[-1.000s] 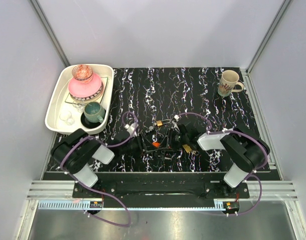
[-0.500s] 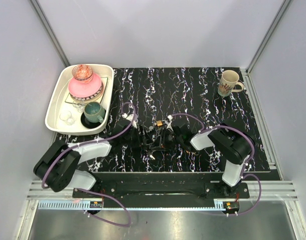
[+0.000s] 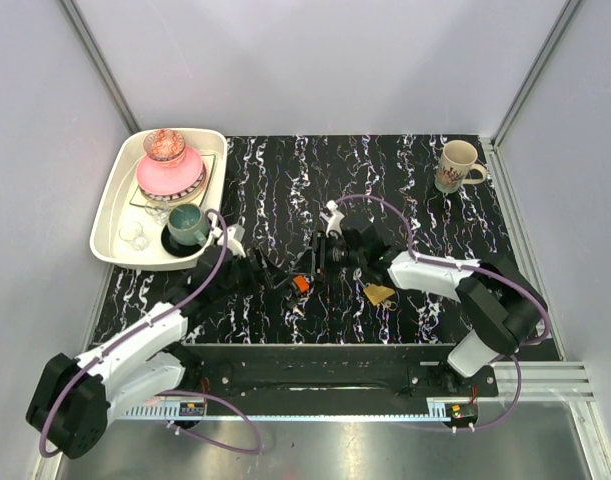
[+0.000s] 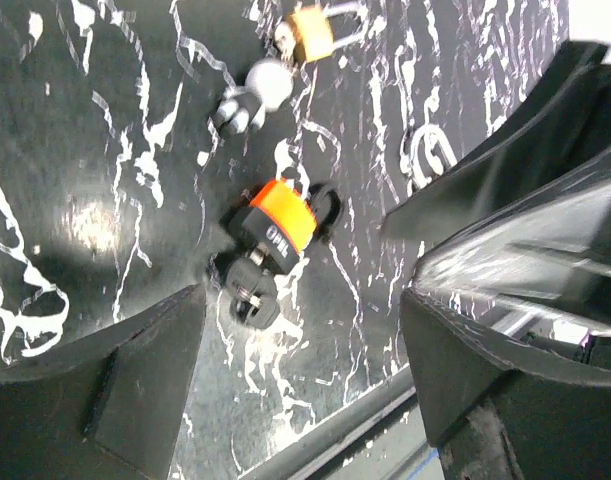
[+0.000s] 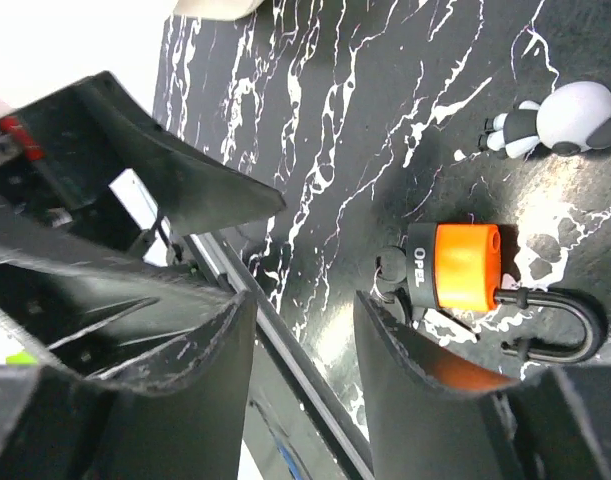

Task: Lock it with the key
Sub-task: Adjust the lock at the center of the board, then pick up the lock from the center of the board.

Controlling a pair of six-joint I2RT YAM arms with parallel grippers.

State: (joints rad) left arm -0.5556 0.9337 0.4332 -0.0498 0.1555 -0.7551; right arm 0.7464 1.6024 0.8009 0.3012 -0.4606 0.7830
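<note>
An orange padlock (image 3: 300, 284) with a black band and a black shackle lies flat on the black marbled table. It shows in the left wrist view (image 4: 281, 222) and the right wrist view (image 5: 463, 266). A small key (image 5: 389, 277) with a dark head and a ring sits at the lock's bottom end, and it also shows in the left wrist view (image 4: 253, 287). I see no orange-headed key. My left gripper (image 3: 268, 276) is open and empty just left of the lock (image 4: 300, 345). My right gripper (image 3: 323, 257) is open and empty just behind the lock on its right (image 5: 300, 330).
A small brass padlock (image 4: 313, 32) with a panda charm (image 4: 251, 92) lies just beyond the orange lock. Another brass padlock (image 3: 377, 293) lies under the right forearm. A white tray (image 3: 113, 205) of dishes stands back left, and a mug (image 3: 457, 165) back right.
Both grippers were closed in together over the orange padlock. They have now drawn apart and the lock lies free on the table between them. The left arm has stretched out low.
</note>
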